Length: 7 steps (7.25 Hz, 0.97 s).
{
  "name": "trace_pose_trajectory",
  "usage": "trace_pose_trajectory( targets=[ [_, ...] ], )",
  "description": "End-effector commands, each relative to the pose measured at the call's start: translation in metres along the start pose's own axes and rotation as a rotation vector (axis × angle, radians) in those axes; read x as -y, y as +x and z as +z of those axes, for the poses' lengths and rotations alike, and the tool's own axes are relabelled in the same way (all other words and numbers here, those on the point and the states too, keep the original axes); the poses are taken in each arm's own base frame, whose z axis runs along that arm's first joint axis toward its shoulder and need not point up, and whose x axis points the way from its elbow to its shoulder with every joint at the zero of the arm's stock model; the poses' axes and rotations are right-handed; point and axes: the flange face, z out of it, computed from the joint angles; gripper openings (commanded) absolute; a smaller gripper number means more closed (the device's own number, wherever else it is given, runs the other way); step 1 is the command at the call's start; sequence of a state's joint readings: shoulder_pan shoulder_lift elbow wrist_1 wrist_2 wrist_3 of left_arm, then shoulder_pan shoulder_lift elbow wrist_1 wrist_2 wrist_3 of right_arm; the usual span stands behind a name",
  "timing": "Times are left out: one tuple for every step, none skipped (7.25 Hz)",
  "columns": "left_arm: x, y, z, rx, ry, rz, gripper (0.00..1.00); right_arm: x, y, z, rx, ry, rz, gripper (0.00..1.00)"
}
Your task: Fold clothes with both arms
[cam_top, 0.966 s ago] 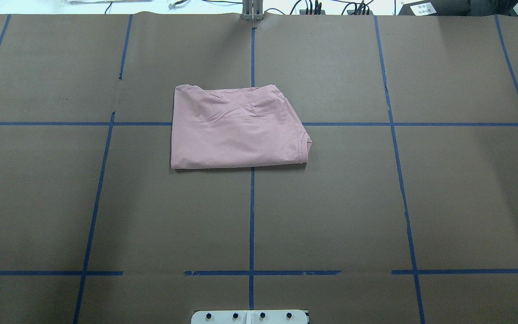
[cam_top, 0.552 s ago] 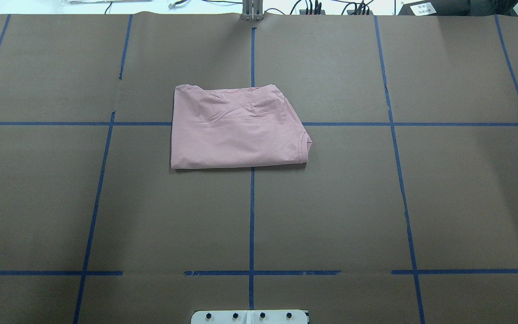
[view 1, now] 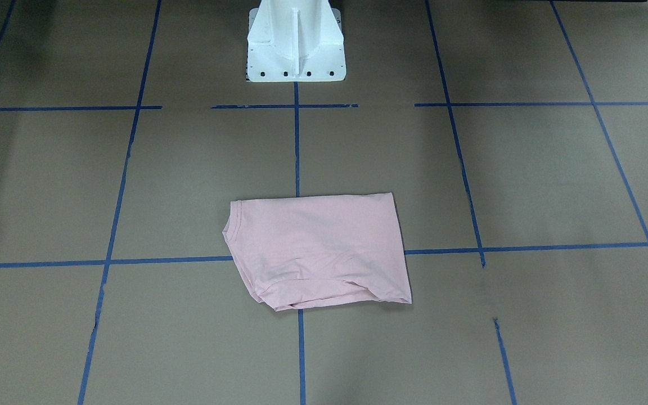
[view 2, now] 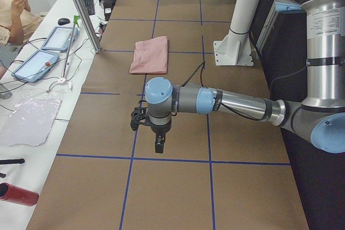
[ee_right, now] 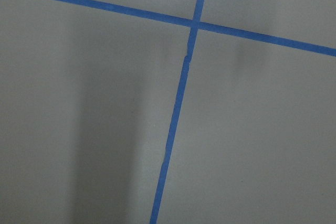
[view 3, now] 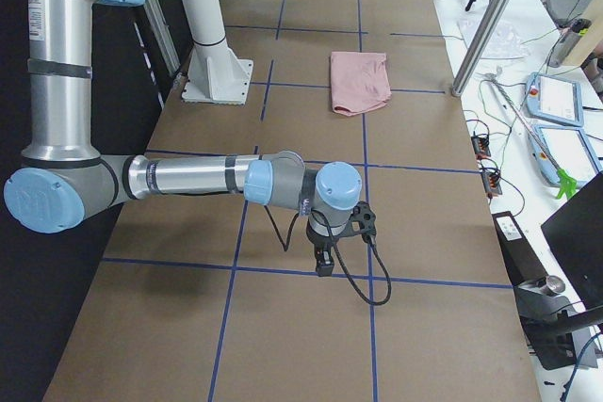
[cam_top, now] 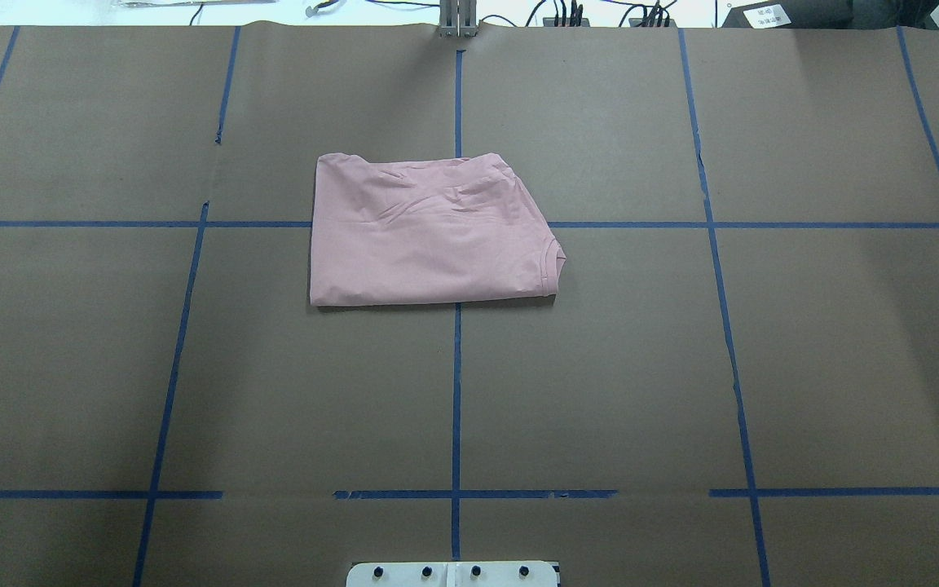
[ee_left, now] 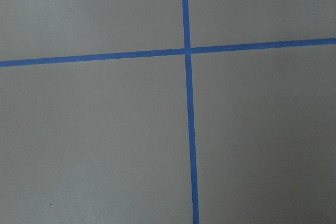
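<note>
The pale pink T-shirt (cam_top: pixel 429 236) lies folded into a flat rectangle, plain side up, on the brown paper near the table's middle. It also shows in the front-facing view (view 1: pixel 318 247), the exterior left view (view 2: pixel 151 55) and the exterior right view (view 3: pixel 359 82). The left arm's gripper (view 2: pixel 159 146) hangs over bare paper far from the shirt, toward the table's left end. The right arm's gripper (view 3: pixel 323 265) hangs over bare paper toward the right end. I cannot tell whether either is open or shut. Both wrist views show only paper and blue tape.
The white pedestal base (view 1: pixel 296 39) stands at the robot's side of the table. Blue tape lines (cam_top: pixel 456 391) grid the paper. A metal post (view 2: pixel 81 9), tablets (view 2: pixel 59 39) and a seated operator (view 2: pixel 13 20) are along the far edge.
</note>
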State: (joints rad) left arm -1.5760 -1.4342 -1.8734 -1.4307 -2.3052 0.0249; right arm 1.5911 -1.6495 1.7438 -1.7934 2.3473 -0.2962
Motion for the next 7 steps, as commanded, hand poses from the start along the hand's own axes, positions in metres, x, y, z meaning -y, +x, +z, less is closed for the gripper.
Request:
trace_pose_trajectory(
  targets=[
    [-0.0095, -0.0066, 0.0083, -0.004, -0.017, -0.014, 1.0, 0.0011, -0.0007, -0.0007, 0.001, 0.002, -0.002, 1.0],
    [-0.0094, -0.0061, 0.0078, -0.004, -0.016, -0.013, 1.0, -0.0008, 0.001, 0.0015, 0.002, -0.003, 0.002, 1.0],
    [-0.0094, -0.0065, 0.0082, -0.004, -0.016, -0.013, 1.0, -0.0008, 0.001, 0.0015, 0.002, -0.003, 0.002, 1.0],
    [-0.0094, -0.007, 0.0088, -0.004, -0.017, -0.014, 1.0, -0.0007, 0.0011, 0.0014, 0.001, -0.003, 0.001, 1.0],
    [-0.0085, -0.0055, 0.0082, -0.005, -0.016, -0.012, 1.0, 0.0008, 0.0006, 0.0002, -0.003, -0.001, -0.002, 1.0],
    [-0.0078, -0.005, 0.0077, -0.005, -0.015, -0.011, 1.0, 0.0014, 0.0005, -0.0002, -0.005, -0.001, -0.002, 1.0],
    [-0.0081, -0.0104, 0.0139, -0.007, -0.024, -0.018, 1.0, 0.0013, 0.001, 0.0003, -0.005, -0.002, -0.001, 1.0]
  ],
)
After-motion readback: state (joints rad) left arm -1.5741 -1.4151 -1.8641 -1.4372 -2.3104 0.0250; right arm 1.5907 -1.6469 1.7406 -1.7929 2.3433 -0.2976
